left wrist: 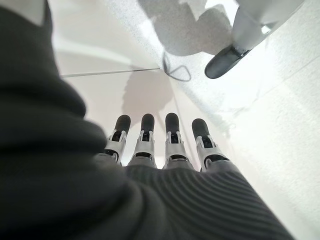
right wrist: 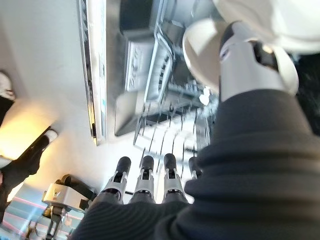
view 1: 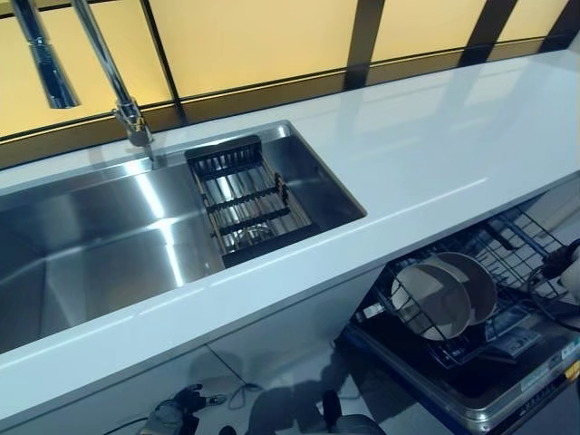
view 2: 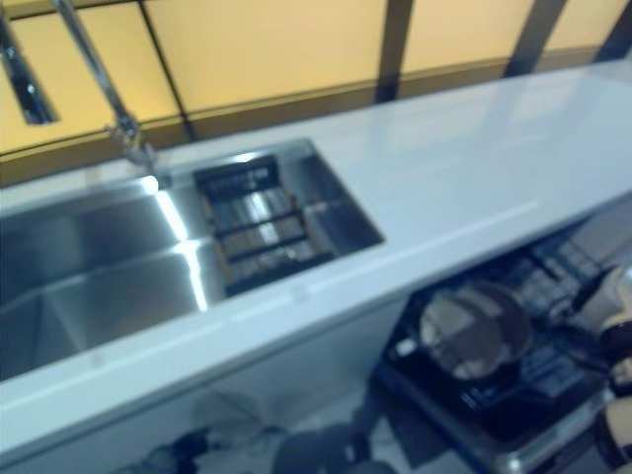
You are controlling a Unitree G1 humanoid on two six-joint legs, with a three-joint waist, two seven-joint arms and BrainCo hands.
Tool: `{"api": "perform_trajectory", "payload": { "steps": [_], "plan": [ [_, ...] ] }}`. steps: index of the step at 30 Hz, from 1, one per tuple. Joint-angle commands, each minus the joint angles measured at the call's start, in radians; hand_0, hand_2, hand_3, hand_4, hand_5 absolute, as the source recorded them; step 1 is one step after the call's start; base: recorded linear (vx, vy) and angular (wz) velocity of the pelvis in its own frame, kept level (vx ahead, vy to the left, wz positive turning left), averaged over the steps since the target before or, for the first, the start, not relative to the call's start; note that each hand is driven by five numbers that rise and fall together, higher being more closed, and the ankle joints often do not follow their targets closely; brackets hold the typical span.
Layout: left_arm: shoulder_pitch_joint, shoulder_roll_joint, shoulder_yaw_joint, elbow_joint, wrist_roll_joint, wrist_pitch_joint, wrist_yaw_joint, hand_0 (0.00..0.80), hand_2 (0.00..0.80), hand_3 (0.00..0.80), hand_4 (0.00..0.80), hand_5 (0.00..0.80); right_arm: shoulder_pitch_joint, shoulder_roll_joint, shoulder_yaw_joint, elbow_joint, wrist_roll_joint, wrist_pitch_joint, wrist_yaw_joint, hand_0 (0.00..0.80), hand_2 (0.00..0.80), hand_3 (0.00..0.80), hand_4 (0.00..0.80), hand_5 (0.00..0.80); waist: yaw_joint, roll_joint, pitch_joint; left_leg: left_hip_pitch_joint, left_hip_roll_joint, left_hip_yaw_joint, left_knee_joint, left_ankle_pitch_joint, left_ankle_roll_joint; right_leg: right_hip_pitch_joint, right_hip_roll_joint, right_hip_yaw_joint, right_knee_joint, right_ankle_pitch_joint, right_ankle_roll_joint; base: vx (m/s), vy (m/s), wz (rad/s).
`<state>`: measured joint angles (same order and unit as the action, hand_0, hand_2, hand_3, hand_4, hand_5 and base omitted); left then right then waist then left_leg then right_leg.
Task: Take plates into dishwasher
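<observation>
The left hand (left wrist: 165, 150) hangs low with its fingers (left wrist: 171, 131) straight, side by side with narrow gaps, pointing down at the pale floor (left wrist: 280, 125); nothing lies between them and they touch nothing. In the left eye view it shows at the bottom edge, below the white countertop (view 1: 435, 154).

The right hand (right wrist: 145, 182) also holds nothing: its fingers (right wrist: 145, 175) are straight and parallel, slightly apart. Beyond their tips lies the wire dishwasher rack (right wrist: 170, 135), and a plate (right wrist: 200, 55) shows farther out past them, partly hidden behind the arm. In the head views this hand sits at the far right edge, beside the pulled-out rack (view 1: 526, 245).

2 plates (view 1: 444, 294) stand on edge, leaning together, in the rack of the open dishwasher (view 1: 489, 399) under the countertop, just to the left of the right hand and not touched by it.

The steel sink (view 1: 100, 245) holds a dark drainer basket (view 1: 245, 199) at its right end, with the faucet (view 1: 109, 72) behind it.
</observation>
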<state>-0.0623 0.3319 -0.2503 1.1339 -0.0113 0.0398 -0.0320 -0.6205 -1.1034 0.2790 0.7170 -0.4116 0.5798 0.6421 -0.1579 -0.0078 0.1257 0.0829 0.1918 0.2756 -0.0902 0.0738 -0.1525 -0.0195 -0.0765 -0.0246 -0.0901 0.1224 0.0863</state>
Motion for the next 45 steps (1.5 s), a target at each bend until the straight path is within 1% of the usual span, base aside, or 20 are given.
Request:
{"api": "perform_trajectory", "payload": {
  "steps": [1, 4, 6, 8, 12, 14, 15, 18, 20, 22, 25, 27, 28, 30, 31, 34, 37, 40, 42, 45],
  "plan": [
    [-0.036, 0.068, 0.032, 0.050, 0.069, 0.028, 0.031, 0.000, 0.000, 0.000, 0.000, 0.000, 0.036, -0.061, -0.052, -0.066, 0.059, 0.048, -0.069, 0.000, 0.000, 0.000, 0.000, 0.000, -0.012, -0.076, -0.010, 0.069, 0.013, -0.010, 0.003, -0.070, 0.013, -0.005, -0.060, 0.043, 0.003, -0.015, 0.077, 0.010, -0.065, -0.04],
    [-0.019, 0.076, 0.048, 0.067, 0.104, 0.072, 0.050, 0.000, 0.000, 0.000, 0.000, 0.000, 0.105, -0.067, -0.126, -0.114, 0.086, 0.048, -0.123, 0.000, 0.000, 0.000, 0.000, 0.000, -0.016, -0.075, -0.003, 0.072, 0.009, -0.020, 0.003, -0.072, 0.023, -0.005, -0.060, 0.046, 0.033, -0.028, 0.074, 0.022, -0.108, -0.04],
    [0.001, 0.085, 0.065, 0.086, 0.120, 0.078, 0.069, 0.000, 0.000, 0.000, 0.000, 0.000, 0.127, -0.067, -0.152, -0.144, 0.084, 0.043, -0.107, 0.000, 0.000, 0.000, 0.000, 0.000, -0.011, -0.071, 0.007, 0.083, 0.014, -0.035, 0.003, -0.069, 0.029, -0.021, -0.051, 0.041, 0.100, -0.063, 0.062, 0.040, -0.168, -0.15],
    [0.016, 0.093, 0.081, 0.095, 0.107, 0.091, 0.100, 0.000, 0.000, 0.000, 0.000, 0.000, 0.143, -0.071, -0.161, -0.158, 0.072, 0.028, -0.094, 0.000, 0.000, 0.000, 0.000, 0.000, -0.005, -0.068, 0.018, 0.095, 0.029, -0.044, 0.020, -0.071, 0.025, -0.032, -0.035, 0.024, 0.151, -0.095, 0.041, 0.061, -0.211, -0.14],
    [0.045, 0.096, 0.119, 0.107, 0.089, 0.094, 0.148, 0.000, 0.000, 0.000, 0.000, 0.000, 0.153, -0.100, -0.179, -0.112, 0.101, 0.006, -0.178, 0.000, 0.000, 0.000, 0.000, 0.000, 0.021, -0.078, 0.052, 0.069, 0.070, -0.064, 0.093, -0.069, 0.006, -0.023, -0.006, -0.029, 0.195, -0.125, 0.000, 0.076, -0.247, 0.06],
    [0.052, 0.084, 0.132, 0.094, 0.085, 0.071, 0.165, 0.000, 0.000, 0.000, 0.000, 0.000, 0.176, -0.106, -0.234, -0.099, 0.132, 0.031, -0.243, 0.000, 0.000, 0.000, 0.000, 0.000, 0.038, -0.067, 0.072, 0.008, 0.098, -0.062, 0.031, 0.050, -0.027, 0.006, 0.012, -0.052, 0.141, -0.112, 0.003, -0.117, -0.131, 0.45],
    [0.048, 0.079, 0.132, 0.087, 0.082, 0.065, 0.164, 0.000, 0.000, 0.000, 0.000, 0.000, 0.191, -0.111, -0.262, -0.102, 0.140, 0.039, -0.254, 0.000, 0.000, 0.000, 0.000, 0.000, 0.041, -0.065, 0.079, -0.024, 0.099, -0.057, 0.027, 0.078, -0.042, 0.012, 0.013, -0.058, 0.120, -0.105, 0.006, -0.264, -0.031, 0.52],
    [0.023, 0.058, 0.137, 0.077, 0.060, 0.036, 0.149, 0.000, 0.000, 0.000, 0.000, 0.000, 0.239, -0.140, -0.341, -0.099, 0.118, 0.037, -0.246, 0.000, 0.000, 0.000, 0.000, 0.000, 0.010, -0.074, 0.072, -0.010, 0.066, -0.007, 0.128, 0.023, -0.033, -0.025, -0.017, -0.100, 0.100, -0.071, -0.010, -0.312, 0.045, 0.36],
    [0.005, 0.048, 0.138, 0.084, 0.062, 0.030, 0.145, 0.000, 0.000, 0.000, 0.000, 0.000, 0.291, -0.161, -0.378, -0.079, 0.147, 0.016, -0.261, 0.000, 0.000, 0.000, 0.000, 0.000, -0.010, -0.078, 0.052, 0.012, 0.046, -0.009, 0.227, 0.020, -0.033, -0.045, -0.017, -0.117, 0.090, -0.055, -0.035, -0.265, 0.002, 0.45],
    [-0.015, 0.047, 0.126, 0.081, 0.073, 0.032, 0.143, 0.000, 0.000, 0.000, 0.000, 0.000, 0.325, -0.175, -0.405, -0.046, 0.170, 0.001, -0.261, 0.000, 0.000, 0.000, 0.000, 0.000, -0.026, -0.079, 0.032, 0.037, 0.015, -0.030, 0.253, -0.003, -0.021, -0.067, -0.006, -0.113, 0.088, -0.043, -0.044, -0.234, -0.004, 0.30],
    [-0.085, 0.052, 0.102, 0.054, 0.034, 0.061, 0.155, 0.000, 0.000, 0.000, 0.000, 0.000, 0.399, -0.170, -0.467, -0.003, 0.181, -0.002, -0.276, 0.000, 0.000, 0.000, 0.000, 0.000, -0.066, -0.065, 0.012, 0.109, -0.022, -0.046, 0.225, -0.080, 0.002, -0.120, 0.010, -0.082, 0.102, -0.022, -0.037, -0.292, 0.060, 0.57],
    [-0.121, 0.053, 0.083, 0.057, 0.036, 0.094, 0.182, 0.000, 0.000, 0.000, 0.000, 0.000, 0.441, -0.148, -0.498, 0.070, 0.194, -0.020, -0.320, 0.000, 0.000, 0.000, 0.000, 0.000, -0.084, -0.057, 0.005, 0.169, -0.041, -0.049, 0.170, -0.141, 0.017, -0.185, -0.004, -0.079, 0.123, 0.009, -0.013, -0.435, 0.107, 0.76],
    [-0.123, 0.058, 0.075, 0.065, 0.040, 0.097, 0.194, 0.000, 0.000, 0.000, 0.000, 0.000, 0.436, -0.138, -0.488, 0.116, 0.207, -0.037, -0.345, 0.000, 0.000, 0.000, 0.000, 0.000, -0.085, -0.057, 0.007, 0.188, -0.058, -0.044, 0.133, -0.198, 0.034, -0.223, -0.021, -0.085, 0.152, 0.020, 0.004, -0.472, 0.110, 0.75],
    [-0.132, 0.073, 0.067, 0.081, 0.050, 0.117, 0.208, 0.000, 0.000, 0.000, 0.000, 0.000, 0.411, -0.117, -0.470, 0.184, 0.215, -0.042, -0.376, 0.000, 0.000, 0.000, 0.000, 0.000, -0.084, -0.061, 0.020, 0.202, -0.062, 0.001, 0.097, -0.234, 0.054, -0.271, -0.056, -0.125, 0.187, 0.045, 0.036, -0.495, 0.066, 0.55],
    [-0.137, 0.103, 0.060, 0.091, 0.036, 0.134, 0.217, 0.000, 0.000, 0.000, 0.000, 0.000, 0.364, -0.097, -0.430, 0.246, 0.232, -0.042, -0.404, 0.000, 0.000, 0.000, 0.000, 0.000, -0.057, -0.069, 0.047, 0.175, -0.075, -0.007, 0.110, -0.249, 0.074, -0.278, -0.068, -0.143, 0.189, 0.065, 0.057, -0.520, 0.042, 0.29],
    [-0.104, 0.141, 0.078, 0.126, 0.003, 0.136, 0.205, 0.000, 0.000, 0.000, 0.000, 0.000, 0.282, -0.091, -0.361, 0.350, 0.233, -0.078, -0.412, 0.000, 0.000, 0.000, 0.000, 0.000, -0.026, -0.068, 0.064, 0.168, -0.122, -0.049, 0.124, -0.270, 0.090, -0.272, -0.078, -0.156, 0.163, 0.098, 0.076, -0.373, 0.104, 0.05],
    [-0.064, 0.179, 0.117, 0.138, -0.030, 0.139, 0.174, 0.000, 0.000, 0.000, 0.000, 0.000, 0.207, -0.095, -0.318, 0.419, 0.240, -0.088, -0.418, 0.000, 0.000, 0.000, 0.000, 0.000, 0.003, -0.062, 0.050, 0.162, -0.149, -0.056, 0.152, -0.295, 0.120, -0.245, -0.075, -0.161, 0.122, 0.104, 0.068, -0.309, 0.115, -0.01],
    [-0.057, 0.182, 0.133, 0.155, -0.047, 0.117, 0.175, 0.000, 0.000, 0.000, 0.000, 0.000, 0.180, -0.095, -0.306, 0.463, 0.232, -0.101, -0.423, 0.000, 0.000, 0.000, 0.000, 0.000, 0.007, -0.072, 0.039, 0.157, -0.167, -0.053, 0.205, -0.329, 0.133, -0.254, -0.101, -0.169, 0.134, 0.109, 0.070, -0.291, 0.136, -0.08],
    [-0.056, 0.174, 0.139, 0.151, -0.046, 0.090, 0.177, 0.000, 0.000, 0.000, 0.000, 0.000, 0.181, -0.120, -0.308, 0.483, 0.216, -0.097, -0.407, 0.000, 0.000, 0.000, 0.000, 0.000, -0.004, -0.081, 0.028, 0.181, -0.179, -0.022, 0.261, -0.374, 0.143, -0.251, -0.125, -0.185, 0.120, 0.121, 0.075, -0.162, 0.136, -0.05],
    [-0.069, 0.176, 0.137, 0.136, -0.015, 0.070, 0.181, 0.000, 0.000, 0.000, 0.000, 0.000, 0.238, -0.124, -0.347, 0.491, 0.195, -0.104, -0.426, 0.000, 0.000, 0.000, 0.000, 0.000, -0.015, -0.084, 0.033, 0.189, -0.187, 0.009, 0.315, -0.407, 0.150, -0.236, -0.125, -0.199, 0.088, 0.131, 0.090, -0.101, 0.074, 0.04]
  ]
}}
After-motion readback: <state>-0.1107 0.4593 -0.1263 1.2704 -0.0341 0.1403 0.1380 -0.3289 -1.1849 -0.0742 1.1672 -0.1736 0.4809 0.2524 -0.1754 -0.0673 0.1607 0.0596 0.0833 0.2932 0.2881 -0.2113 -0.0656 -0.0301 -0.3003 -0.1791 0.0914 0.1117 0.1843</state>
